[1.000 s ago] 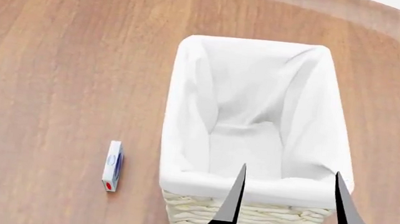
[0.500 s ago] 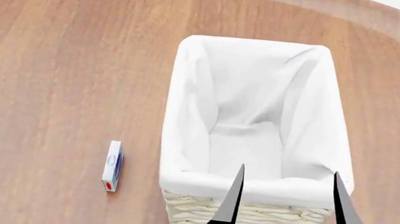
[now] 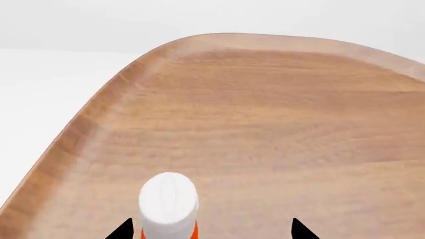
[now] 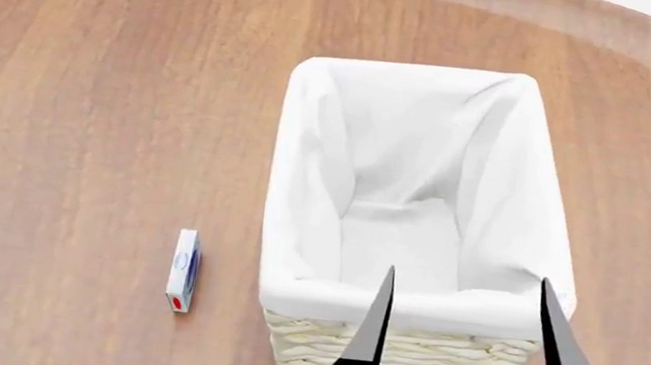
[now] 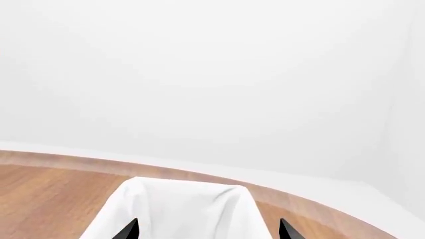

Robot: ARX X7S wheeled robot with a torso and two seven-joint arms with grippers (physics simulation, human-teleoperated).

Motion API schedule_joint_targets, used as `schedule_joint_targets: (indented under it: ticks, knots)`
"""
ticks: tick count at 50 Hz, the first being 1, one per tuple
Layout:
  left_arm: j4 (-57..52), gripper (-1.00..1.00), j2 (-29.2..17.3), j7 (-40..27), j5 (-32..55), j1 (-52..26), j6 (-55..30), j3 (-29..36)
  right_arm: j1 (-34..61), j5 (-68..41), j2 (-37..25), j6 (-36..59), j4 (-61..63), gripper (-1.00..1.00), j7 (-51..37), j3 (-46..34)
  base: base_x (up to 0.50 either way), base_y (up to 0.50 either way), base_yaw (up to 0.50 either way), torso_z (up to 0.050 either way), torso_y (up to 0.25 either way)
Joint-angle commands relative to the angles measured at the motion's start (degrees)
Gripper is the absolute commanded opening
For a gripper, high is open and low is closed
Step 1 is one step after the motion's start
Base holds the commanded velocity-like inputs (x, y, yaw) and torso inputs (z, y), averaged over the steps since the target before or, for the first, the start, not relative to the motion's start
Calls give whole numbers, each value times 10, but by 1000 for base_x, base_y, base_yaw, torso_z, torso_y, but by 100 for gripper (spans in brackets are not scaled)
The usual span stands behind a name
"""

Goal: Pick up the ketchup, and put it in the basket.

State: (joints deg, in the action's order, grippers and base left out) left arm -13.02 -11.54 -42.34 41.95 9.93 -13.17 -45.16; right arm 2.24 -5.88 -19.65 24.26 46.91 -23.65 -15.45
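Note:
The ketchup [image 3: 168, 201] shows only in the left wrist view: a white cap with a sliver of orange-red body below it, standing on the wooden table. My left gripper [image 3: 211, 230] is open, and the bottle stands between its two dark fingertips, close to one of them. The left gripper and the ketchup are out of the head view. The basket [image 4: 305, 144], cream wicker with a white cloth liner, stands mid-table and is empty. My right gripper [image 4: 466, 284] is open and empty, over the basket's near end. The right wrist view shows its tips [image 5: 207, 229] before the liner [image 5: 179, 209].
A small white box [image 4: 183, 269] with blue and red marks lies on the table left of the basket. The rounded table edge [image 3: 73, 134] runs close beside the ketchup in the left wrist view. A white wall lies beyond the table.
The right gripper's fingers have drifted very slightly to the left over the basket's near end. Nothing else has moved.

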Motion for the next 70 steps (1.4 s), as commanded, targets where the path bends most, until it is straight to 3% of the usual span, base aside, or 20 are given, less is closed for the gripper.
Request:
schedule_joint_targets:
  ticks: [1,10,30,47,48,70]
  knots:
    - [23,100,-4,10,9,7,12,-23,2,-1,-1,2,3,100,-2,-4,0,0,0,0,0]
    - [43,100,-8,14,11,7,20,-34,4,-2,-2,5,5,100,-4,-6,0,0,0,0,0]
    - [113,100,-34,56,-43,-27,54,11,3,-3,-4,-1,0,100,-6,-12,0,0,0,0,0]
    - [184,100,-35,70,-58,-31,93,-8,1,-7,-5,-9,-8,100,-8,-14,0,0,0,0,0]
    - [184,-100,-34,68,-62,-30,98,-10,1,-7,-5,-10,-8,100,-8,-14,0,0,0,0,0]
    - [189,-100,-32,67,-77,-28,109,-2,0,-9,-8,-17,-14,100,-11,-19,0,0,0,0,0]
